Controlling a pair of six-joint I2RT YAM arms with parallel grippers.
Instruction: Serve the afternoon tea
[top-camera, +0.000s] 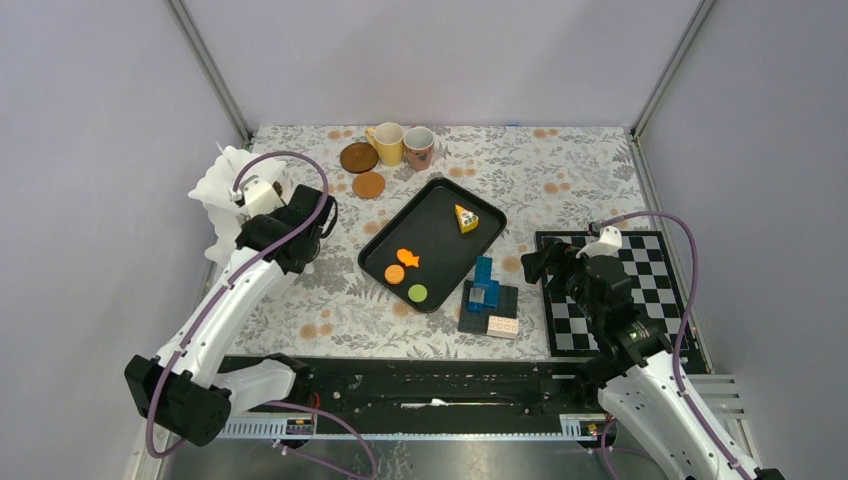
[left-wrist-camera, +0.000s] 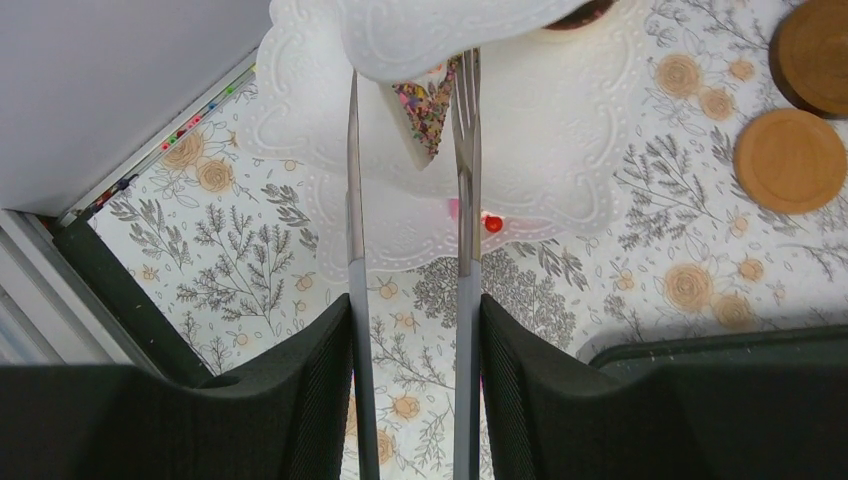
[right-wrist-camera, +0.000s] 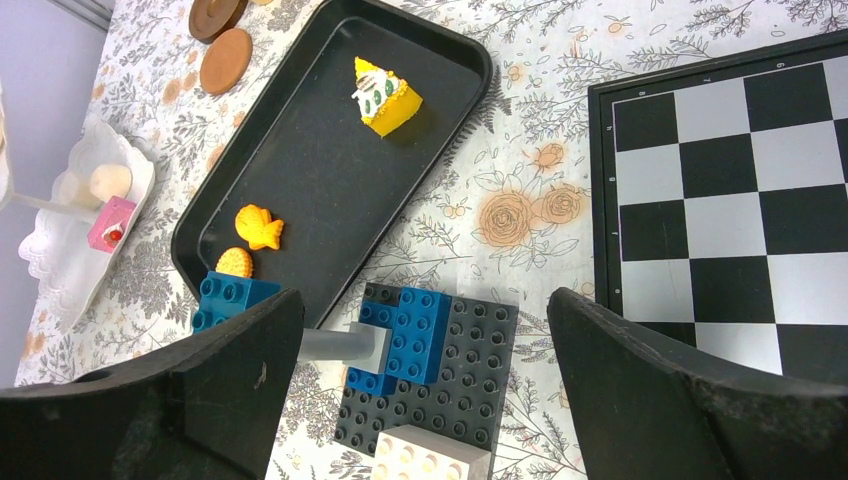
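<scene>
Left gripper (left-wrist-camera: 415, 400): clenched on the tongs (left-wrist-camera: 466, 150); squeeze gently.
Sprinkle cake (left-wrist-camera: 428, 105): centre your tips around it, then lift it clear of the white stand (left-wrist-camera: 560, 150).
Right gripper (right-wrist-camera: 425, 400): released, empty.

no legible txt, labels or nos., any view

Right gripper (right-wrist-camera: 422, 310) by the chessboard's left edge, jaws wide apart.
A black tray (right-wrist-camera: 300, 150) holds a yellow cake wedge (right-wrist-camera: 387, 97), an orange fish cookie (right-wrist-camera: 258, 227) and a round orange cookie (right-wrist-camera: 235, 262); two brown coasters (right-wrist-camera: 225, 60) lie toward the tabletop's far left corner, a pink cake (right-wrist-camera: 110, 222) on a white stand (right-wrist-camera: 55, 265) at its left edge.
</scene>
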